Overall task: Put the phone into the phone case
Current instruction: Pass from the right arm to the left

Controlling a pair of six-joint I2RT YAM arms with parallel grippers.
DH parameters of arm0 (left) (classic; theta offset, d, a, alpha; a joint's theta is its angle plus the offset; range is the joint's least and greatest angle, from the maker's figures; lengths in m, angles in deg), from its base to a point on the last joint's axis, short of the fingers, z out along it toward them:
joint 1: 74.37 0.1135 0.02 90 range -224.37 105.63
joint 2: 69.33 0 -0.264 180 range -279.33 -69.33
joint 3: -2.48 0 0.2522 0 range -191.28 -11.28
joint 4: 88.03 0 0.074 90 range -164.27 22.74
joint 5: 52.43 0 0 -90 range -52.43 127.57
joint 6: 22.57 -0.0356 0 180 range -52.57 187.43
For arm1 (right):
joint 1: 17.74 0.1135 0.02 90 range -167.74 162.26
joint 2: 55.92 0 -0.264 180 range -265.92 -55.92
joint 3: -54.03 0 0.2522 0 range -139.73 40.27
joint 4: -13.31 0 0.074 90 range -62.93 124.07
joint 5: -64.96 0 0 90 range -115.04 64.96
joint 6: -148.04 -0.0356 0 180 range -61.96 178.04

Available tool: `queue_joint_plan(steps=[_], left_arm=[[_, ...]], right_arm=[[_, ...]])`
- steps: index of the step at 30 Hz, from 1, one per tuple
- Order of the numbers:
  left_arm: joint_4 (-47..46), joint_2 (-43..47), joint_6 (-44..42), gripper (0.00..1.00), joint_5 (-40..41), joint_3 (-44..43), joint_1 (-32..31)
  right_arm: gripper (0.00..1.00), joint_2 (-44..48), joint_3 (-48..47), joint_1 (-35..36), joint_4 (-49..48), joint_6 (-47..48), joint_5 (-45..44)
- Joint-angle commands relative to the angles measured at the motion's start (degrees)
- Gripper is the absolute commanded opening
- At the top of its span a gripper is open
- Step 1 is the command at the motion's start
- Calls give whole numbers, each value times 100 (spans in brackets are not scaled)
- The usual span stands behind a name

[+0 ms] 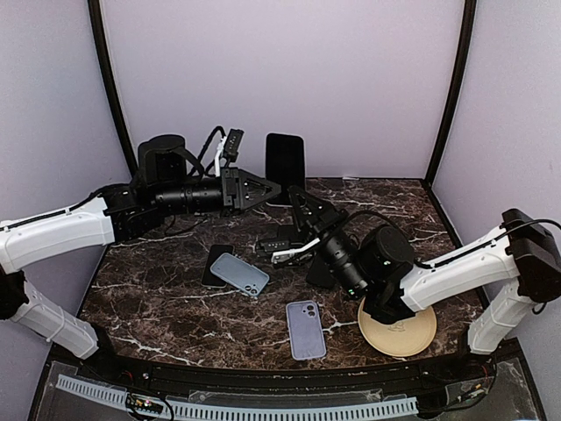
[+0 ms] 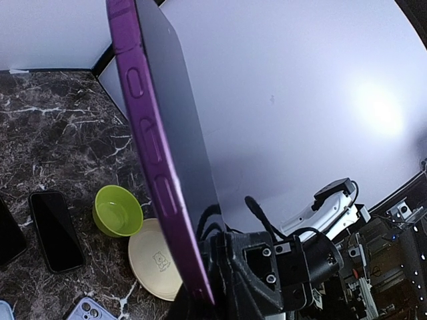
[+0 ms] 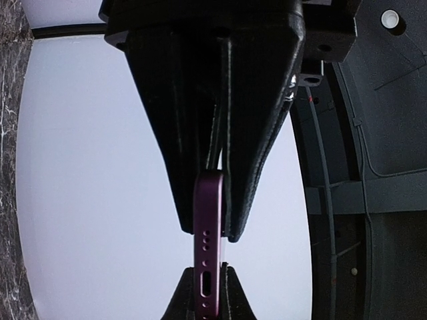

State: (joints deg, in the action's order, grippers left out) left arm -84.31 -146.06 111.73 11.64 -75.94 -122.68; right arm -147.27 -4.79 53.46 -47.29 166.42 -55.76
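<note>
both of my grippers have hold of the phone (image 1: 285, 160), which stands upright in the air near the back wall, above the far side of the marble table (image 1: 175, 303). my right gripper is pinched almost closed on the phone's lower end, one finger on each flat face right by the charging port. my left gripper is clamped tight on it too, close by the right one. the purple phone case (image 2: 143, 127) wraps the phone's edge, button bumps showing along one side, the dark face sitting flush inside it. down on the table, well apart from this, lie a pale blue case (image 1: 240, 274) beside a black phone (image 1: 213, 263), a second blue case (image 1: 305, 329), and a green bowl (image 2: 118, 210) next to a beige plate (image 1: 399, 331).
</note>
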Motion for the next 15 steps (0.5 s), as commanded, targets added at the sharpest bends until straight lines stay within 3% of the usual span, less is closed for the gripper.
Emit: queue_joint_plan(steps=[1,2,4,5,6,12,15], left_arm=[[-139,-2,-804,0,-115,54,6],[-149,28,-819,0,-107,57,6],[-176,94,-881,0,-59,73,13],[-194,117,-949,0,-20,80,10],[-197,183,-997,0,138,87,7],[-557,756,-2035,0,1364,503,-2],[-689,975,-2562,0,2125,660,-50]], right_arm=[[6,152,-116,87,-493,-475,-133],[24,153,-124,85,-522,-501,-162],[75,122,-126,86,-606,-545,-274],[94,81,-138,87,-661,-587,-393],[98,36,-174,86,-708,-640,-566],[99,-239,-161,122,-1470,-1310,-1600],[99,-20,-68,254,-694,-2255,-1973]])
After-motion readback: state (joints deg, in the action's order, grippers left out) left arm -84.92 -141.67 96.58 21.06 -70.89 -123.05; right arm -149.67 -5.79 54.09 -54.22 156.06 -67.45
